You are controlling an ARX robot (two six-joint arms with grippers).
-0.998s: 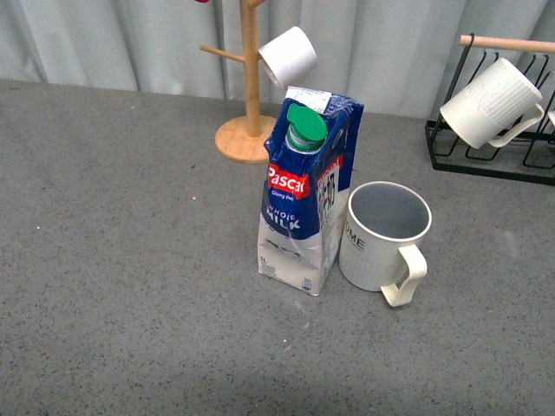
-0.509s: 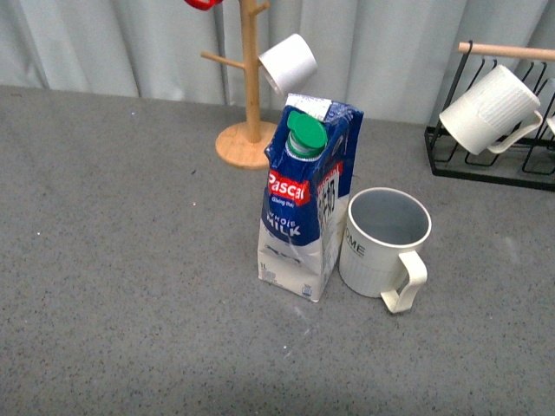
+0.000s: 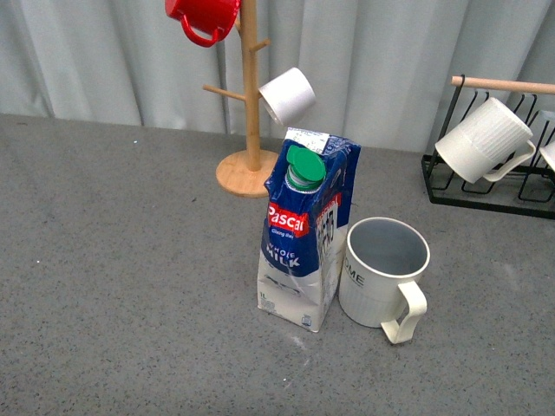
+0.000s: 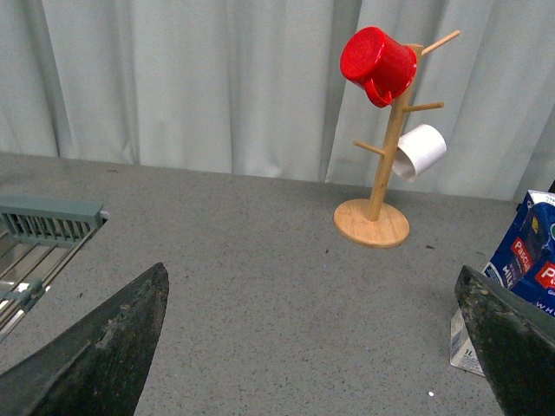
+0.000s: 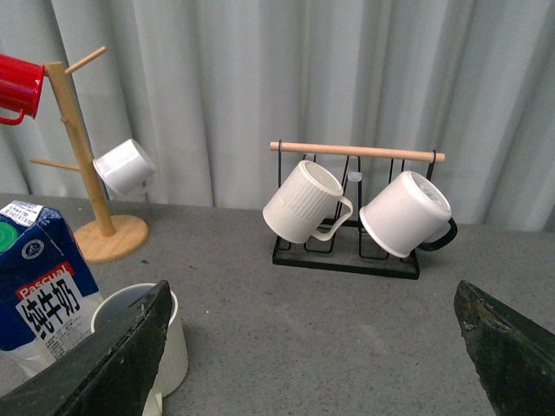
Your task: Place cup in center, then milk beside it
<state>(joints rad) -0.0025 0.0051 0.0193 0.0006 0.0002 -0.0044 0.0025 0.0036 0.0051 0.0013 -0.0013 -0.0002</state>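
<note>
The cup, off-white and ribbed with dark lettering and a grey-blue inside, stands upright on the grey speckled tabletop, its handle toward the front. The milk stands upright just left of it, close to or touching it, green cap on top. Neither arm shows in the front view. My left gripper is open and empty over bare tabletop, with the milk at the view's edge beside one finger. My right gripper is open and empty; the cup and the milk sit beside one finger.
A wooden mug tree at the back holds a red mug and a plain white mug. A black wire rack at the back right holds white mugs, one with a black handle. A grey-green slatted rack shows in the left wrist view.
The front view has tilted upward: everything sits lower in the picture and the red mug has come into view. The milk and the cup have not moved relative to each other.
</note>
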